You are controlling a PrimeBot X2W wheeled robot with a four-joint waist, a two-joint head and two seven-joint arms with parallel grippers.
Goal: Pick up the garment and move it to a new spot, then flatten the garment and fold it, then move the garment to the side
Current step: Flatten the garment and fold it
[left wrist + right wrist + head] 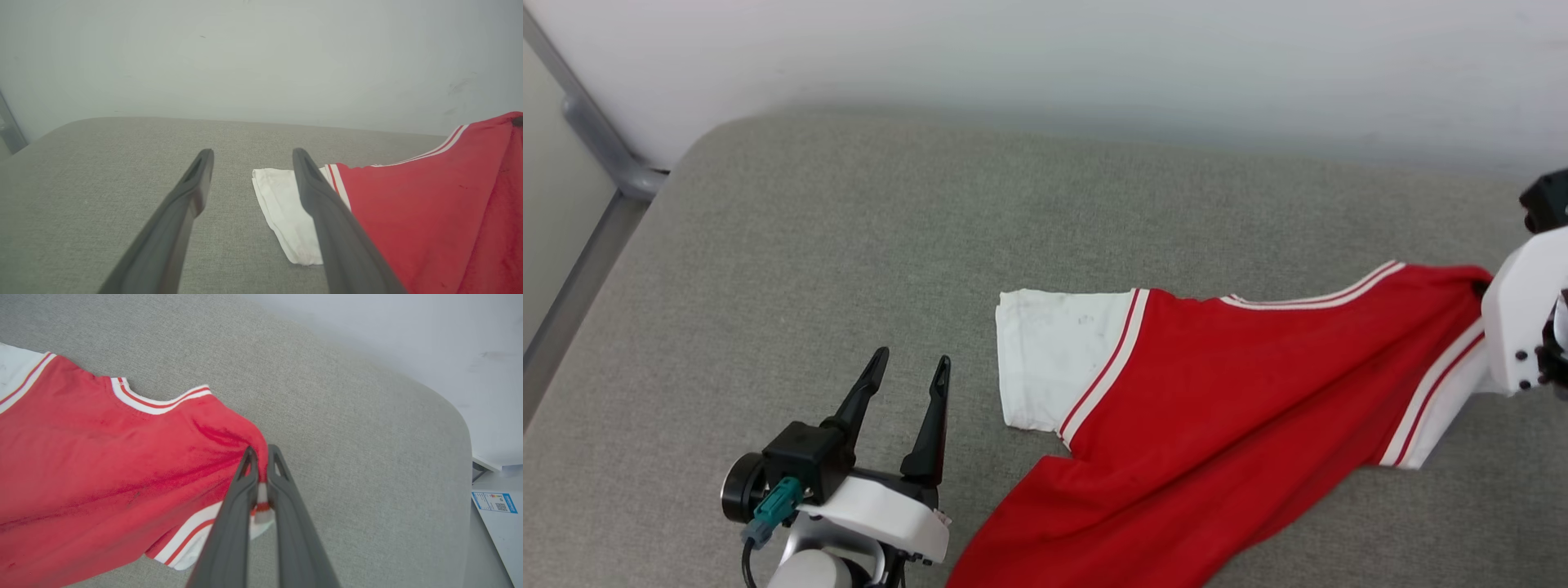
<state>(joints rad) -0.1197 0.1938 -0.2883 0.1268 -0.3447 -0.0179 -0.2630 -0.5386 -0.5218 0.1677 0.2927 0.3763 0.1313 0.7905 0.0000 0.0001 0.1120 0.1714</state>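
Since the head camera is cropping the bottom of the shot, the garment [1225, 392] is running off the lower edge and I'm not seeing where its hem ends. It's lying spread out on the grey cushion [849, 245], red side up, over toward the robot's right.

In the head view the right arm's white housing is covering its own fingers, so the wrist cam is doing the work here. The right gripper [261, 450] is clenching a bunched bit of the shirt's shoulder right by the striped trim, and that corner is pulling up off the cushion. The left gripper [913, 356] is sitting with its jaws spread wide, gripping nothing, just beside the near sleeve [1054, 359] but apart from it. It's not touching the cushion. In its own wrist view, one finger is blocking part of that sleeve.

Counting up, I'm getting one shirt, two white sleeves (the far one [1437, 416] is half tucked under the arm), two grippers and two fingers each.
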